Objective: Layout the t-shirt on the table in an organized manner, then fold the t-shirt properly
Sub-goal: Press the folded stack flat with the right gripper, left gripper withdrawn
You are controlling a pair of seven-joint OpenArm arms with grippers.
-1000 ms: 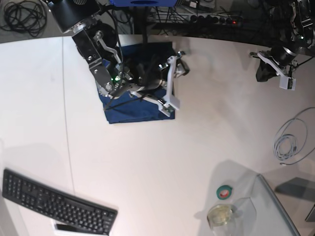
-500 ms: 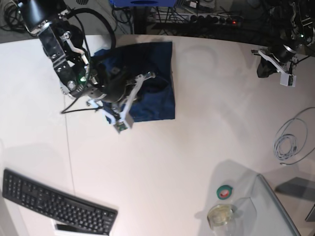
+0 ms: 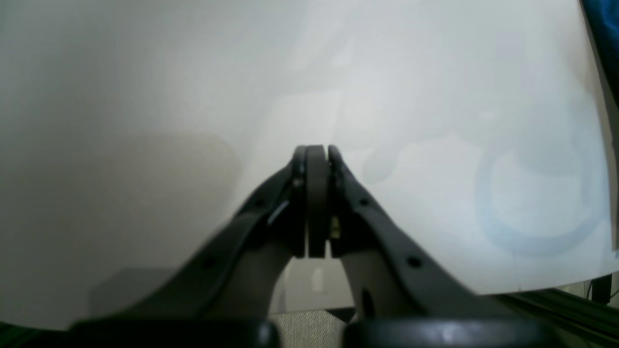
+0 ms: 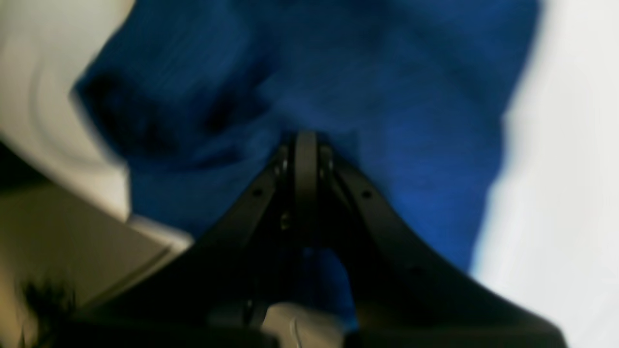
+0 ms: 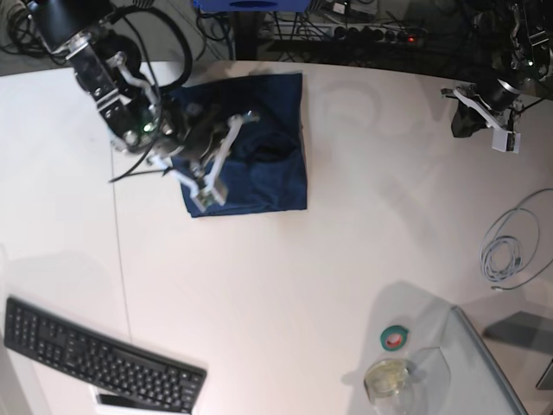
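Note:
The navy t-shirt [image 5: 268, 173] lies as a folded rectangle on the white table [image 5: 285, 285], toward the far edge. My right gripper [image 5: 226, 143] hovers over the shirt's left half. In the blurred right wrist view its jaws [image 4: 305, 137] are pressed together with blue cloth [image 4: 396, 96] below and ahead, and no cloth shows between them. My left gripper [image 5: 464, 128] hangs at the far right edge, away from the shirt. In the left wrist view it [image 3: 316, 150] is shut over bare table [image 3: 145, 96], holding nothing.
A black keyboard [image 5: 104, 359] sits at the near left. A green tape roll [image 5: 395, 337], a small clear jar [image 5: 386, 379] and a clear panel [image 5: 484, 363] stand near right. A coiled white cable [image 5: 510, 246] lies at the right edge. A thin seam [image 5: 121, 259] runs down the table's left.
My right arm swung left from over the shirt's right side to its left side, and its gripper went from open to shut. The left arm has not moved.

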